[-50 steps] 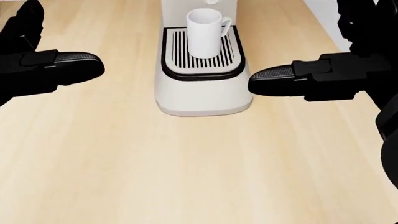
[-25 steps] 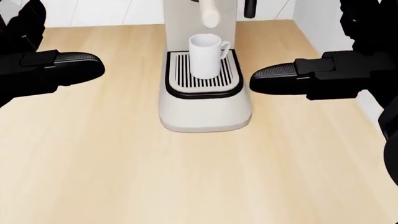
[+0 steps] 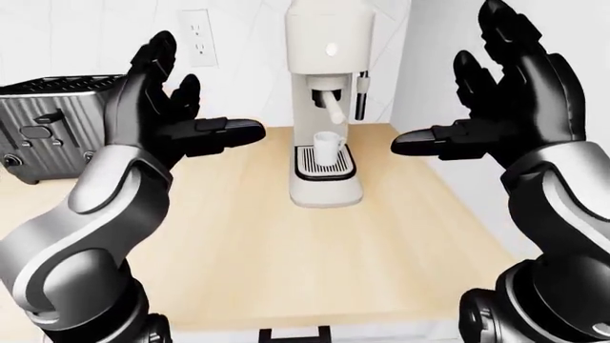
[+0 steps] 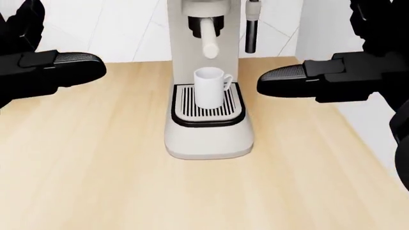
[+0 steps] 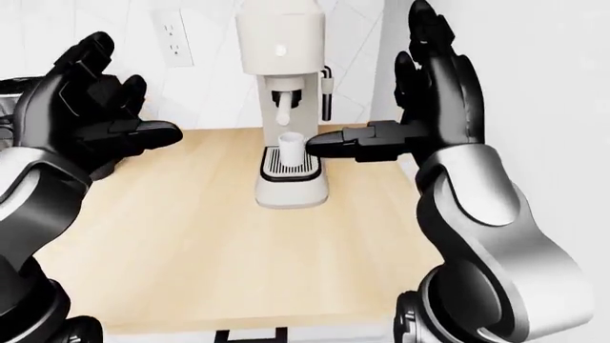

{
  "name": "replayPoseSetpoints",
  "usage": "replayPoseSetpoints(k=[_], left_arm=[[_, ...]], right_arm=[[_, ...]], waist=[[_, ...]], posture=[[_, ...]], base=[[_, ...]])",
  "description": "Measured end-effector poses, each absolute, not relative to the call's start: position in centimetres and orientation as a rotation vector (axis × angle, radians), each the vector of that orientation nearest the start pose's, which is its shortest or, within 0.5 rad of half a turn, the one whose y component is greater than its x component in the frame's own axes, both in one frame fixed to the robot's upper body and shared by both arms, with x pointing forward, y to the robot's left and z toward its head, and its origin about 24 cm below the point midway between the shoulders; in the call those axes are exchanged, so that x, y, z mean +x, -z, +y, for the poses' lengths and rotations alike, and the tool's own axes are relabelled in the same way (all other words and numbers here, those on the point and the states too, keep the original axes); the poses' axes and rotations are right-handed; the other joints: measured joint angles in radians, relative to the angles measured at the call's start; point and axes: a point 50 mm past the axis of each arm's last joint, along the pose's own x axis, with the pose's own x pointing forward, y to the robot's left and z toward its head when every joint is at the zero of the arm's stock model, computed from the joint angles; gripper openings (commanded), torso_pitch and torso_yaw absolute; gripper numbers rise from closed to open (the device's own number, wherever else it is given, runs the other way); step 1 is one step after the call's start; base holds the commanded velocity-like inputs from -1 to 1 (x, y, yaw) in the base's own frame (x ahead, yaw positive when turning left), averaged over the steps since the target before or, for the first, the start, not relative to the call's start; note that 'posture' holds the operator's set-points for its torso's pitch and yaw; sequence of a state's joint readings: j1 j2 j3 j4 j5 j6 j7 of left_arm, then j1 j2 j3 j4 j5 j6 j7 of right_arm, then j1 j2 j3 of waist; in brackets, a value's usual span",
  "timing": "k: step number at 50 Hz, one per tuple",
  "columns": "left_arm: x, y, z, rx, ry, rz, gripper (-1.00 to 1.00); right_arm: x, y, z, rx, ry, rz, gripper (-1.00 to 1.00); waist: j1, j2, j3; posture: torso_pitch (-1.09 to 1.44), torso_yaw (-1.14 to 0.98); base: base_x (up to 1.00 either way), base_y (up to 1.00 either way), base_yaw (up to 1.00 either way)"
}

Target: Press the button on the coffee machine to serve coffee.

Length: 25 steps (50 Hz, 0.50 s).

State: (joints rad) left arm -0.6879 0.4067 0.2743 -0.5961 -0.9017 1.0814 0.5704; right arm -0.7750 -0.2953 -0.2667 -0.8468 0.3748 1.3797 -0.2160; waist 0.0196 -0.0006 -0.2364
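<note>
A humanoid robot stands facing a cream coffee machine (image 3: pixel 325 107) that sits on a pale wooden surface (image 3: pixel 286 243), set against a white wall. The step in hand looks like the approach: neither hand touches the machine, and the press is not yet made. The button (image 3: pixel 332 49) is a small pale round disc high on the machine's upper body, above the spout (image 4: pixel 208 40). A white cup (image 4: pixel 209 87) stands upright on the striped drip tray directly under the spout, ready to be filled. The left hand (image 3: pixel 166 111) is raised on the left of the left-eye view, its fingers spread and released, grasping nothing. The right hand (image 3: pixel 505 100) is raised on the right, likewise spread and empty, with one dark finger (image 3: pixel 434 141) pointing inward toward the machine. Both hands flank the machine and are well apart from it; the button lies between them, above the level of the pointing finger. The next move likely calls for one hand to reach in and lift, bringing a fingertip squarely onto the button without knocking the cup. A grey toaster (image 3: pixel 52 125) stands at far left.
</note>
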Motion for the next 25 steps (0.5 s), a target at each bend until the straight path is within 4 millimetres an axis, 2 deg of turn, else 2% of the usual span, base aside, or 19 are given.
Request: replayPoseSetpoints(k=[7, 25], left_arm=[[26.76, -27.26, 17.15, -0.147, 0.012, -0.167, 1.00], [26.66, -27.31, 17.03, -0.148, 0.018, -0.169, 1.00]], right_arm=[[24.38, -28.96, -16.44, -0.077, 0.025, -0.261, 1.00], [24.34, -28.96, -16.49, -0.076, 0.025, -0.262, 1.00]], waist=[[0.003, -0.002, -0.029], [0.008, -0.007, -0.084]], posture=[[-0.43, 0.00], [-0.55, 0.00]], base=[[0.00, 0.00, 0.00], [0.00, 0.00, 0.00]])
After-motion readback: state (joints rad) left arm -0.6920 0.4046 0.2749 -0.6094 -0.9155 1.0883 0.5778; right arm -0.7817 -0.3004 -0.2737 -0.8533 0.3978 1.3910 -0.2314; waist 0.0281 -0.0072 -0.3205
